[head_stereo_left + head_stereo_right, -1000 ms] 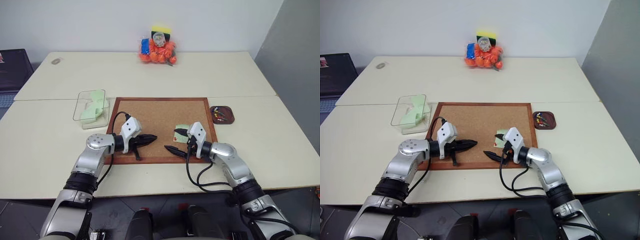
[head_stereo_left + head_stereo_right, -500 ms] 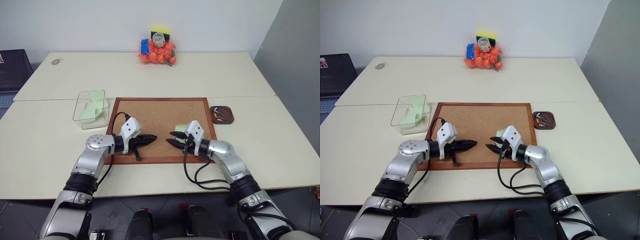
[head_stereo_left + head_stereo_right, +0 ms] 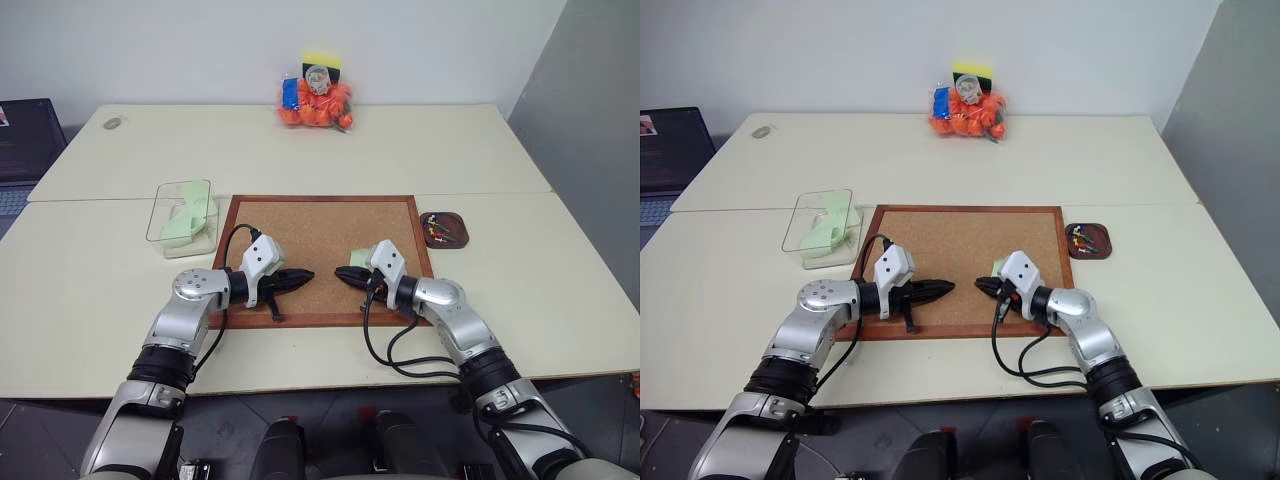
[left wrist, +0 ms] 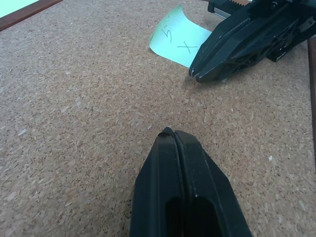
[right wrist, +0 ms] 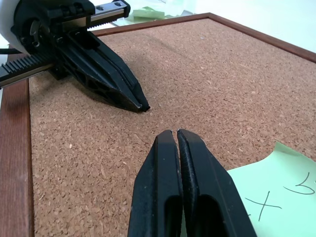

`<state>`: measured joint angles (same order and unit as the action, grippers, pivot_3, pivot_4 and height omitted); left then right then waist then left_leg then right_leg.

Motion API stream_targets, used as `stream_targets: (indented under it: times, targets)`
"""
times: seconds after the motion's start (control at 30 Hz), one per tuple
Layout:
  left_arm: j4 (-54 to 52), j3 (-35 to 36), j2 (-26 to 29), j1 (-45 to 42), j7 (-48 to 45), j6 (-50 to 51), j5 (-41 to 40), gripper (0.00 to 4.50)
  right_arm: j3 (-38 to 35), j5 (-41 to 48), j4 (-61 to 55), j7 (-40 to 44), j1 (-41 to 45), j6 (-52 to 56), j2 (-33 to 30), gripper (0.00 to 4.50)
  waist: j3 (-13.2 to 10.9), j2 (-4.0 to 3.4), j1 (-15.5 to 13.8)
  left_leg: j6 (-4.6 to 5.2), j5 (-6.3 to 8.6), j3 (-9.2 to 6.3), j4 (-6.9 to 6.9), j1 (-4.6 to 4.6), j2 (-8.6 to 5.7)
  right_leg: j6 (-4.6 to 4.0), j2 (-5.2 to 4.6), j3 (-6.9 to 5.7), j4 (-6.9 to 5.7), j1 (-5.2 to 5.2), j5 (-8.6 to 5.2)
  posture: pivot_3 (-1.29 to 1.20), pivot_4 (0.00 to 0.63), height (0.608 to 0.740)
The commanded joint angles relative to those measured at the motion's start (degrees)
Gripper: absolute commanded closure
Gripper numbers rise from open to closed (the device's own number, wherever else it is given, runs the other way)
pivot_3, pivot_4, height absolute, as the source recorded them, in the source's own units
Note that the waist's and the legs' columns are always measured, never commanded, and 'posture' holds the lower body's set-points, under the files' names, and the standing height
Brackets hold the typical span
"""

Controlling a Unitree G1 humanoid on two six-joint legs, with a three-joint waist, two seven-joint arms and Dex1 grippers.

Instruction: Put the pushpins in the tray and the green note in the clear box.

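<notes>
Both grippers hover over the cork board (image 3: 300, 225), tips facing each other, each clenched on nothing: left gripper (image 4: 168, 132), right gripper (image 5: 171, 133). One green note (image 4: 178, 42) (handwriting on it) lies flat just beside the right gripper, one edge curling up. Its long axis is unclear. Two more green slips sit in the clear box (image 3: 187, 212). Several pushpins (image 3: 438, 231) lie in the one tray (image 3: 444, 230).

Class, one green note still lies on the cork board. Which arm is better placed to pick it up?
Probably right: the right gripper, shut, sits beside the green note; the left gripper sits farther off across the cork board.
</notes>
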<state>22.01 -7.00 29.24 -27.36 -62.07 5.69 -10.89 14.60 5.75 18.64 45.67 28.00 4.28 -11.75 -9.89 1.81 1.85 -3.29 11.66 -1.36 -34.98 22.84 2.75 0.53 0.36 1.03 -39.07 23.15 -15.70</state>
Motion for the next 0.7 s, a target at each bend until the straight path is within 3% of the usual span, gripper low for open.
stream_targets:
  times: [0.03,0.47,0.53,0.7]
  targets:
    - [0.62,-1.21,0.05,1.20,-0.13,0.54,1.44,4.50,-2.50,2.65,-7.43,-0.64,0.62,3.40,-0.21,4.47,0.00,0.00,-0.02,0.00,0.00,0.00,0.00,0.01,0.00,0.00,0.00,0.00,0.00,0.01,0.00,0.00,0.150,0.740]
    - [0.44,-0.57,-1.39,0.57,0.61,2.33,0.17,4.50,-3.81,5.00,-14.98,-1.15,0.86,8.02,-1.01,4.47,-0.01,-0.01,-0.08,0.00,0.00,0.00,0.00,0.04,-0.01,0.00,0.00,0.00,0.02,0.03,0.00,0.00,0.150,0.740]
    - [-0.91,1.18,-2.38,0.19,1.17,6.56,-2.74,4.50,-3.11,4.27,-15.50,-0.45,0.45,7.26,-2.04,4.47,-0.01,-0.01,-0.09,0.00,0.00,0.00,0.00,0.05,-0.01,0.00,-0.01,0.00,0.02,0.03,0.00,0.00,0.150,0.740]
    - [-3.69,7.71,-3.99,-2.91,1.47,23.12,-13.76,3.80,-1.10,2.13,-15.38,1.46,-0.20,3.87,-4.81,4.50,-0.03,0.01,-0.16,0.00,0.00,-0.01,-0.01,0.10,-0.03,0.01,-0.02,-0.03,0.05,0.03,0.00,0.00,0.150,0.740]
